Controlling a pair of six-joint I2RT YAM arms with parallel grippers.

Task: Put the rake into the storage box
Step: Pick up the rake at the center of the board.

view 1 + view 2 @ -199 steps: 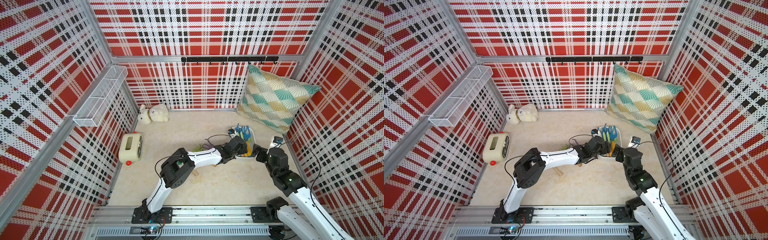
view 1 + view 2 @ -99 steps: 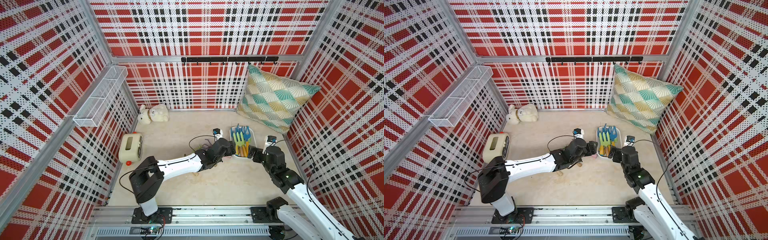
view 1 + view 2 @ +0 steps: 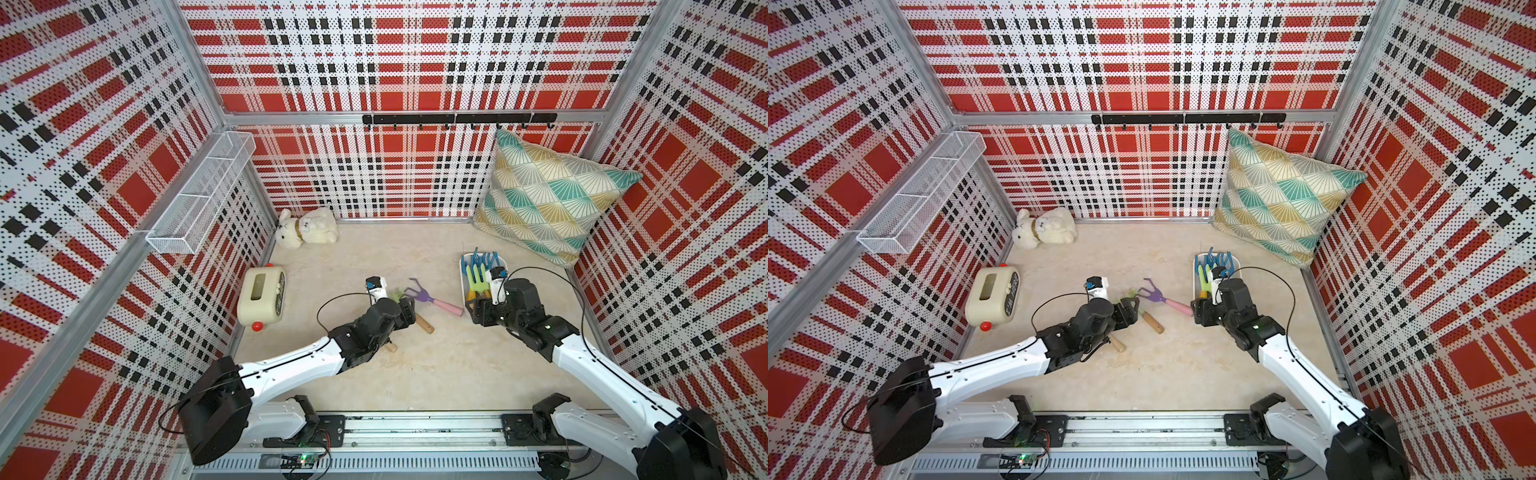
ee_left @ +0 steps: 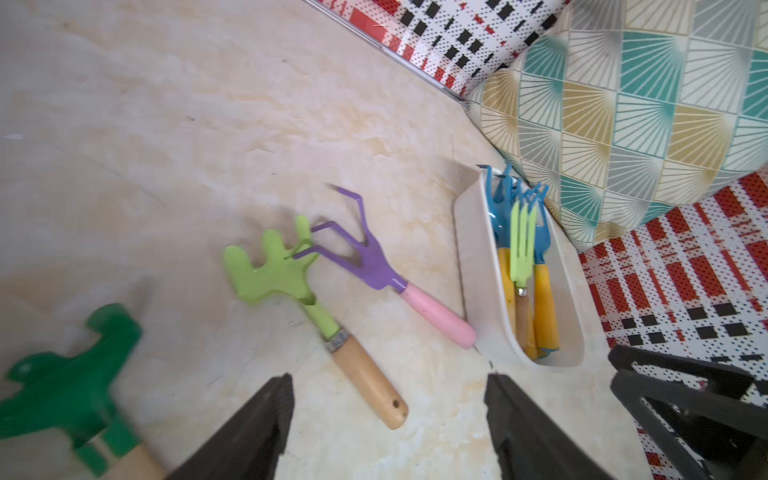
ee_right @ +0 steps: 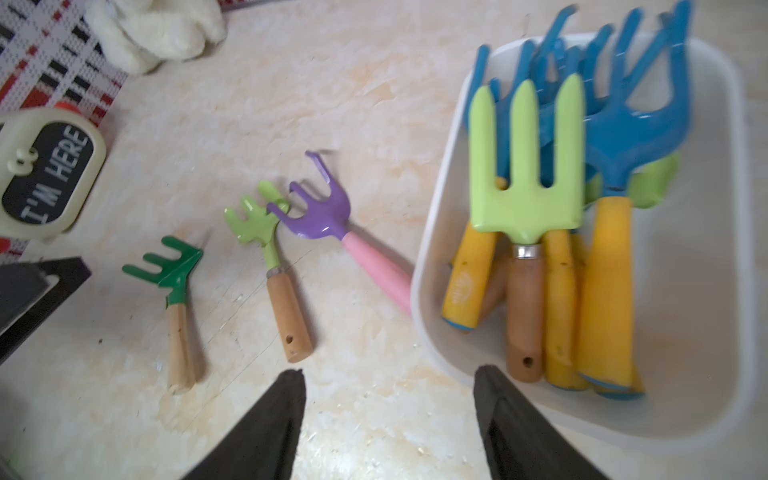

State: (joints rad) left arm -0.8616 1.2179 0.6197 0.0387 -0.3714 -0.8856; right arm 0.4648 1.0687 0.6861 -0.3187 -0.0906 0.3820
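Observation:
The storage box point(image 3: 462, 279) point(image 3: 1196, 279) is a white tub by the pillow, with several blue, yellow-handled and light green rakes in it point(image 5: 523, 183). Three rakes lie on the floor left of it. They are a purple rake point(image 3: 432, 300) point(image 4: 374, 266) point(image 5: 324, 212) with a pink handle touching the box, a light green rake point(image 4: 282, 274) point(image 5: 266, 228) and a dark green rake point(image 4: 70, 382) point(image 5: 174, 266). My left gripper point(image 3: 409, 309) point(image 4: 388, 378) is open and empty above the light green rake's wooden handle. My right gripper point(image 3: 476, 311) point(image 5: 388, 372) is open and empty at the box's near end point(image 5: 432, 249).
A cream box with a red knob point(image 3: 262, 297) point(image 5: 45, 174) stands by the left wall. A white plush toy point(image 3: 307, 228) lies in the back left corner. A patterned pillow point(image 3: 548, 199) leans in the back right corner. A wire basket point(image 3: 199, 199) hangs on the left wall.
My left gripper has drawn back from the storage box to the left and now hangs over the rakes on the floor. The right gripper stays near the box's front end.

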